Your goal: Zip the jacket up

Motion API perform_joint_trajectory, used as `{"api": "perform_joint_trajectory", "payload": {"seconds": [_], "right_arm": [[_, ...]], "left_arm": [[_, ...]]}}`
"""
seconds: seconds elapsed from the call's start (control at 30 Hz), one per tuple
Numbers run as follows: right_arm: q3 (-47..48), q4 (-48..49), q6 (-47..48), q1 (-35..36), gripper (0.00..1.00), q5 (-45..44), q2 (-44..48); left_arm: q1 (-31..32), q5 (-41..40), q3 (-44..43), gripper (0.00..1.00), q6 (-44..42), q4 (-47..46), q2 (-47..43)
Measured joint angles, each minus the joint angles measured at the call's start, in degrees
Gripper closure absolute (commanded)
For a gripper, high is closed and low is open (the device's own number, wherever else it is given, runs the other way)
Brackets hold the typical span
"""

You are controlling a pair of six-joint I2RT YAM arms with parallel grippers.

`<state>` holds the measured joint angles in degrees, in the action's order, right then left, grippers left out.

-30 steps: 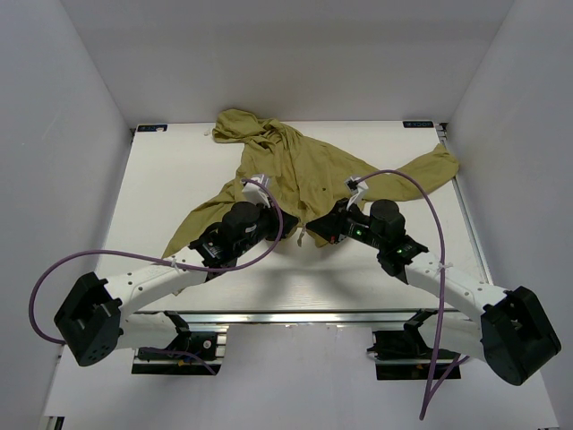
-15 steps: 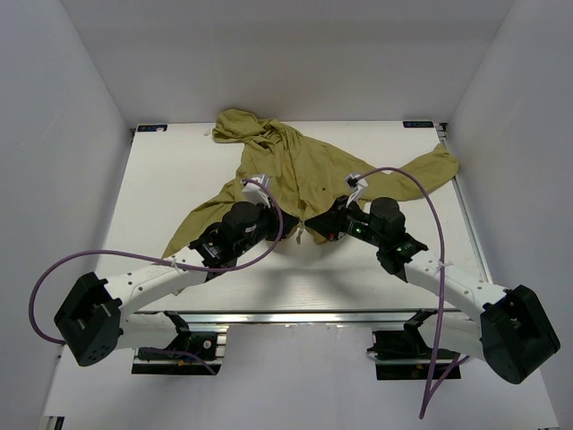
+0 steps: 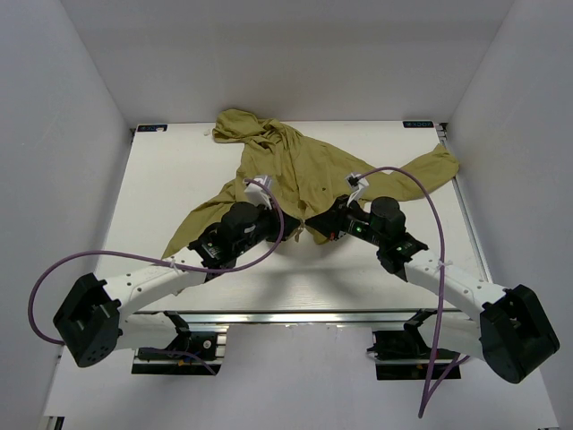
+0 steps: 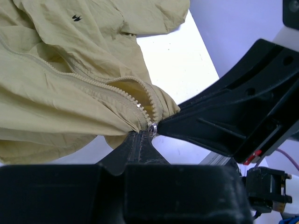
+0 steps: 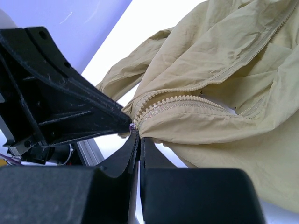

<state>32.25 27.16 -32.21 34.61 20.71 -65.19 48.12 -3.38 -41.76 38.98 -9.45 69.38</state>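
**Inspector:** Olive-yellow fabric, thin and creased: the jacket [image 3: 304, 166] lies spread on the white table [image 3: 170, 170]. Its hood [image 3: 237, 124] is toward the far edge. The far sleeve [image 3: 430, 166] reaches the right rim, and the near sleeve [image 3: 192, 224] trails toward the left arm.

**Clerk:** Position of the two hands?

**Inspector:** Both are at the jacket's near hem, at mid-table, and their tips meet. The left hand [image 4: 140, 140] comes in from the left and the right hand [image 5: 138, 140] from the right.

**Clerk:** State of the left hand?

**Inspector:** Closed. Its fingers are pressed together on the hem fabric directly below the foot of the zipper [image 4: 93, 84]. No gap shows between them in its own wrist view.

**Clerk:** And the right hand?

**Inspector:** Also closed, with only a thin slit between the fingers. It pinches the jacket at the same zipper foot. Whether it has the pull tab or only the cloth, I cannot tell.

**Clerk:** Condition of the zipper?

**Inspector:** A small metal slider [image 4: 152, 127] sits at the very bottom, where the two hands touch. Just above it the two rows of teeth part and bow open, showing the lining. Farther up, the left wrist view shows one line of teeth running away across the front panel.

**Clerk:** Anything further?

**Inspector:** A small black mark [image 4: 75, 17] sits on the chest panel, well away from the zipper. The fabric is bunched and puckered where the hands grip it, and lies flatter beyond.
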Motion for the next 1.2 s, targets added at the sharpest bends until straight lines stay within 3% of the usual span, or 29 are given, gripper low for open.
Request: {"api": "perform_joint_trajectory", "payload": {"seconds": [1.2], "right_arm": [[-1.0, 3.0, -8.0, -3.4, 1.00, 6.9, 0.0]], "left_arm": [[-0.7, 16.6, 1.2, 1.00, -12.3, 0.1, -1.3]]}}
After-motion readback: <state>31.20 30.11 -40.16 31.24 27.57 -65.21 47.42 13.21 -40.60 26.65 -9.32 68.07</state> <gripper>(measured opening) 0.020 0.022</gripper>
